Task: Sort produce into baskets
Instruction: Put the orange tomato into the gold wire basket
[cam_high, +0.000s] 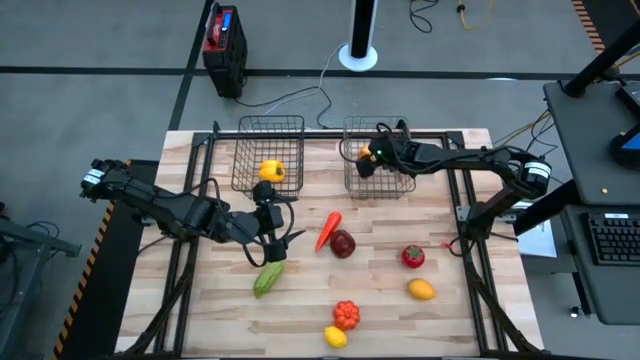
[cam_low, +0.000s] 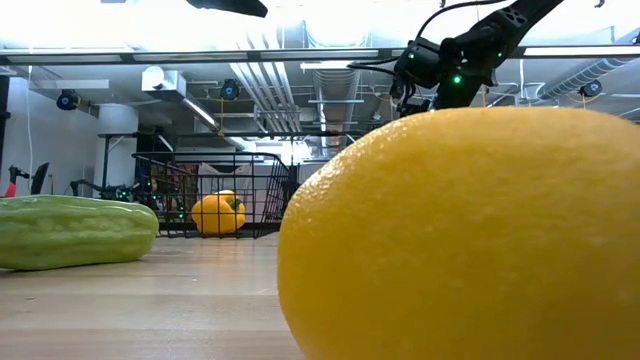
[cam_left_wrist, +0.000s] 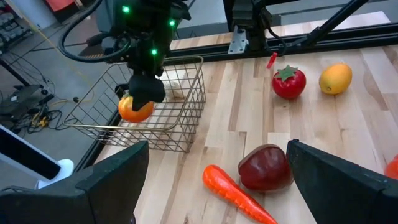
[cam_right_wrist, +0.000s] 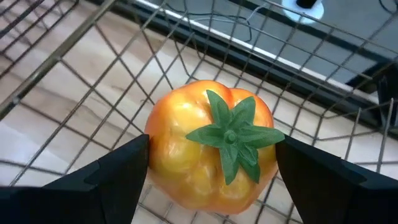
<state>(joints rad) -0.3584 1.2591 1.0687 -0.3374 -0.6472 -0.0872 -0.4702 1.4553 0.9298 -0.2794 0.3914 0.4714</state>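
1. Wooden slats form the surface (cam_high: 300, 300), which carries two wire-mesh baskets along its 12 o'clock edge.
2. Left basket (cam_high: 250, 165) holds a yellow pepper (cam_high: 271, 171), which lies near the basket's middle.
3. Right basket (cam_high: 400, 185) stands just beside the left one, toward 3 o'clock.
4. Right gripper (cam_high: 366, 156) is positioned over the right basket, at its 9 o'clock side. Its fingers grip an orange-yellow tomato (cam_right_wrist: 208, 149) with a green star-shaped calyx; the right wrist view shows one finger on each side of the fruit, with basket mesh below.
5. Left gripper (cam_high: 271, 247) hovers near the centre of the surface with its fingers spread wide and nothing between them. The green cucumber (cam_high: 267, 279) lies just beside it, toward 6 o'clock.
6. Orange carrot (cam_high: 328, 229) and dark red apple (cam_high: 343, 243) lie touching or nearly touching at the centre of the surface.
7. Red tomato (cam_high: 413, 257) lies toward 3 o'clock of the apple; a yellow-orange fruit (cam_high: 421, 290) lies near it, toward 6 o'clock.
8. Red-orange pepper (cam_high: 346, 314) and lemon (cam_high: 335, 337) sit close together at the 6 o'clock edge.
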